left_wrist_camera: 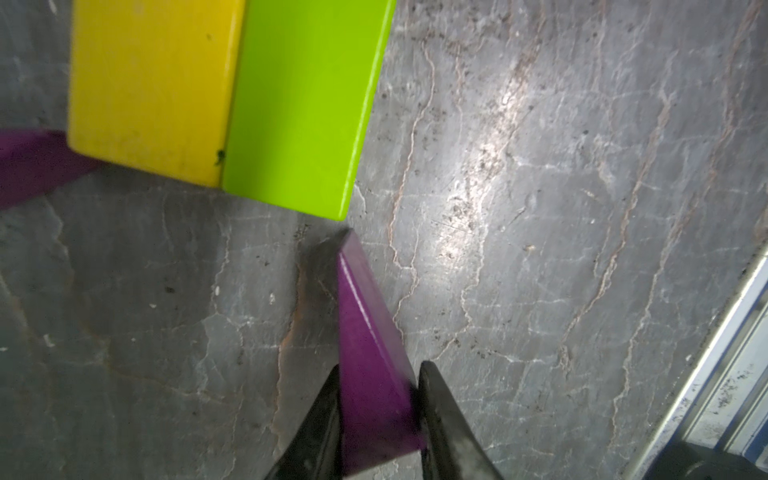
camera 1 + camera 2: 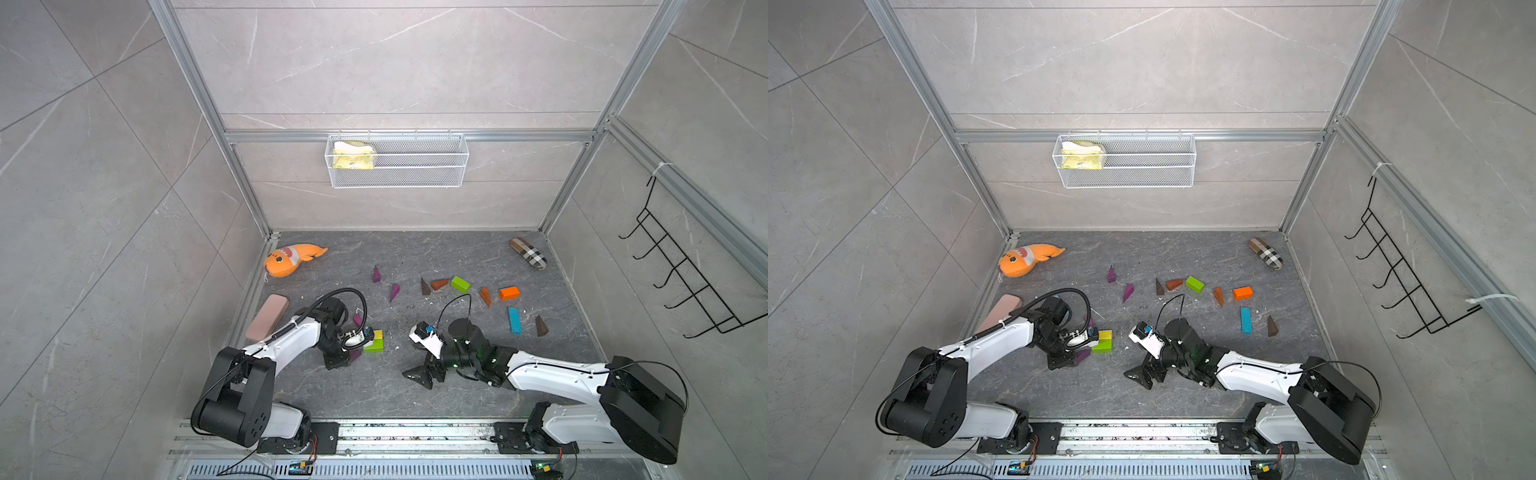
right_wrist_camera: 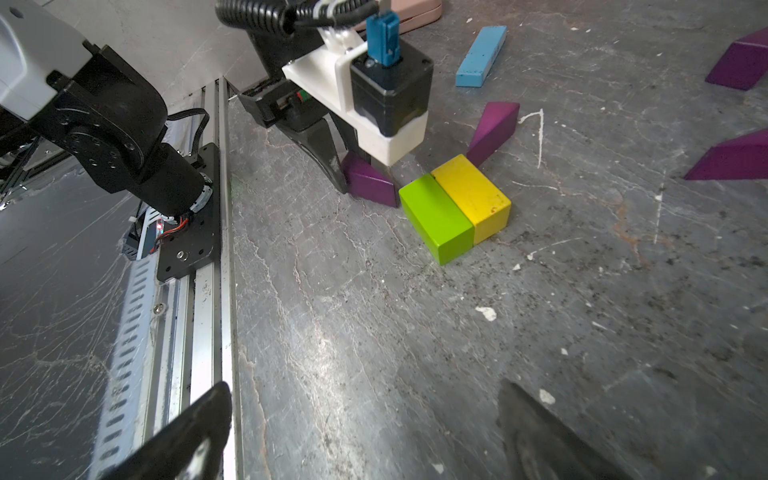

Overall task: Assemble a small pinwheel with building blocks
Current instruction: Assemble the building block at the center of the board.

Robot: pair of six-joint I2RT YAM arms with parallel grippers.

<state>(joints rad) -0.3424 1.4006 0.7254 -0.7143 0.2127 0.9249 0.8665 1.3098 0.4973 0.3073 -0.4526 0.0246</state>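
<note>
The left gripper (image 1: 376, 374) pinches a purple wedge (image 1: 365, 332) at the near left of the table (image 2: 374, 395). The wedge's tip stops just short of the green brick (image 1: 299, 104), which touches the yellow brick (image 1: 149, 83). In both top views the wrist hides most of this wedge. A second purple wedge (image 1: 29, 162) is cut off beside the yellow brick. The right gripper (image 3: 363, 386) is spread wide and holds nothing, with only its fingertips showing.

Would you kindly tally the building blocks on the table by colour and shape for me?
Purple wedges: 4
Brown or orange wedges: 4
Green bricks: 2
Yellow brick: 1
Orange brick: 1
Light-blue bars: 2
Total: 14
</note>
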